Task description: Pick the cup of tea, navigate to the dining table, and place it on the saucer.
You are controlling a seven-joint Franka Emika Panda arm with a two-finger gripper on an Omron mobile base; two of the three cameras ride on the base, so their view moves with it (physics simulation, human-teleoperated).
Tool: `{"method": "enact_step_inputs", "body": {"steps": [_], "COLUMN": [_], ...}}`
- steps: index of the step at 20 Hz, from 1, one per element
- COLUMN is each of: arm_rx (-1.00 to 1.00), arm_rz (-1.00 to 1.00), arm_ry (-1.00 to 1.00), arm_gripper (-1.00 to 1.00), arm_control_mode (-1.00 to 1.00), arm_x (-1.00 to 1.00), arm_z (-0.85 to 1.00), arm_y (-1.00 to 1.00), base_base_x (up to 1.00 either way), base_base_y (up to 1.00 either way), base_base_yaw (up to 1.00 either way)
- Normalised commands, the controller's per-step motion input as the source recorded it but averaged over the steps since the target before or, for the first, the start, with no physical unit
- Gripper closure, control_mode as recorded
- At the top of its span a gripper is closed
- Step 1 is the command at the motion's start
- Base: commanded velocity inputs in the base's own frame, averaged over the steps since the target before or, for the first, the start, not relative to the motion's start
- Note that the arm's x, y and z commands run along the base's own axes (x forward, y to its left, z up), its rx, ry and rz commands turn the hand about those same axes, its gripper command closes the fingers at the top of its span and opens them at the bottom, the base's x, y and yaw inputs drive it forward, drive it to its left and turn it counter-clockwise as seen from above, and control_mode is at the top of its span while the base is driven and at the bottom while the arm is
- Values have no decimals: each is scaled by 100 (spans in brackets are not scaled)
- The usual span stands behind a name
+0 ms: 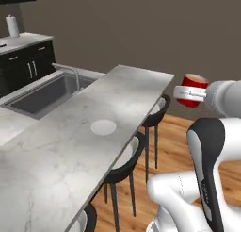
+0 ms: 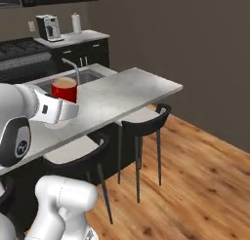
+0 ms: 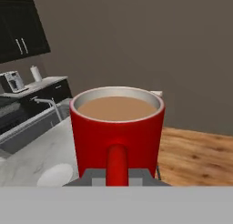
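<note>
The red cup of tea (image 1: 193, 82) hangs upright in the air to the right of the dining table (image 1: 61, 151), off its stool side. My gripper (image 1: 190, 94) is shut on the cup's lower part, and tan liquid fills the cup (image 3: 117, 127) nearly to the rim, its handle facing the hand camera. On the marble top the small white saucer (image 1: 103, 127) lies bare, left of and below the cup. The saucer (image 3: 54, 174) also peeks out at the cup's lower left. From the right side, the cup (image 2: 64, 89) is seen against the table (image 2: 132, 88).
Black stools (image 1: 128, 161) (image 2: 142, 121) stand along the table's near side over a wood floor (image 2: 195, 175). A sink (image 1: 43, 96) with a faucet (image 1: 71, 71) lies beyond the table. A coffee machine (image 2: 49, 27) and a paper towel roll (image 2: 76, 23) sit on the far counter.
</note>
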Motion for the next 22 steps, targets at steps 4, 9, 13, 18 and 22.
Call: {"method": "enact_step_inputs", "body": {"steps": [4,9,13,18,22], "arm_rx": [0,0,0,0,0], "arm_rz": [0,0,0,0,0], "arm_ry": [0,0,0,0,0], "arm_gripper": [100,100,100,100,100], "arm_control_mode": [100,100,100,100,100], "arm_x": [0,0,0,0,0], "arm_z": [0,0,0,0,0], "arm_y": [0,0,0,0,0], "base_base_x": [48,40,54,76,11], "base_base_y": [-9,-13,-32,-30,-1], "base_base_yaw": [84,84,69,45,5]}}
